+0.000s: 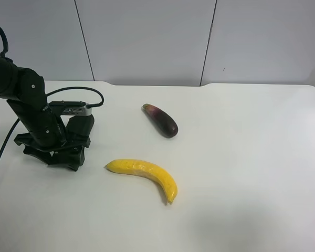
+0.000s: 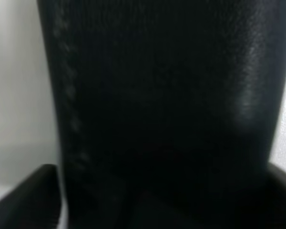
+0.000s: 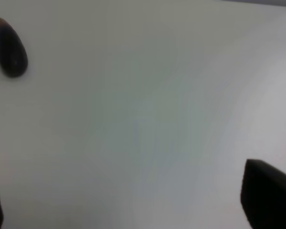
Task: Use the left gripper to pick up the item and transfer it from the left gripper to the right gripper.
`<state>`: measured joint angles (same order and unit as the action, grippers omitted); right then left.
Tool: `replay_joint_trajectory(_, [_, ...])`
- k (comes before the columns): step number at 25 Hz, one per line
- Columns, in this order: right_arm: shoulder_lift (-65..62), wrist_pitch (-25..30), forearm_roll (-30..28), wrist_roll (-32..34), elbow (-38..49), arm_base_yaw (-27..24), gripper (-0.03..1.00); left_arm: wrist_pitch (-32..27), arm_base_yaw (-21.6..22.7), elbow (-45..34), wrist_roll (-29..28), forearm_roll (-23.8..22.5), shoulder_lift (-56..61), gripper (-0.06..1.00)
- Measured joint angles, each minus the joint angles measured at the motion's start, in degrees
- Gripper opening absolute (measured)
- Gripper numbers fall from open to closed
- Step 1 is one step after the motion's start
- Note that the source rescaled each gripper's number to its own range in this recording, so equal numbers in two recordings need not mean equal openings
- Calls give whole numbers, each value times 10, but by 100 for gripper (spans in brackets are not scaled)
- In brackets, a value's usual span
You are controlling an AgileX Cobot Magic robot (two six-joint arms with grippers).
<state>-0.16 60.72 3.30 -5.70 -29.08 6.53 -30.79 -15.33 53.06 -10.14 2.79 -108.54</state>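
The left gripper (image 1: 63, 156) is lowered onto the worktop (image 1: 241, 168) at the exterior high view's left. The dark green pouch (image 2: 157, 105) fills the left wrist view between the two fingers. Whether the fingers are pressed against it cannot be told. A black cable (image 1: 76, 90) is looped above the gripper, over a silver-grey block (image 1: 73, 109). A yellow banana (image 1: 144, 173) is seen near the gripper, apart from it. A dark purple eggplant (image 1: 161, 121) lies farther off, behind the banana. The right gripper (image 3: 131, 202) is spread wide over bare worktop with nothing held. The eggplant is visible well away from it.
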Motion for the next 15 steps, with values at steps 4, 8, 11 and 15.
replay_joint_trajectory(4, [0, 0, 0, 0, 0, 0, 100, 1, 0, 0, 0, 0, 0, 19])
replay_joint_trajectory(8, [0, 0, 0, 0, 0, 0, 100, 1, 0, 0, 0, 1, 0, 19])
replay_joint_trajectory(11, [0, 0, 0, 1, 0, 0, 100, -3, 0, 0, 1, 1, 8, 18])
replay_joint_trajectory(15, [0, 0, 0, 1, 0, 0, 100, -20, 0, 0, 12, 1, 45, 16])
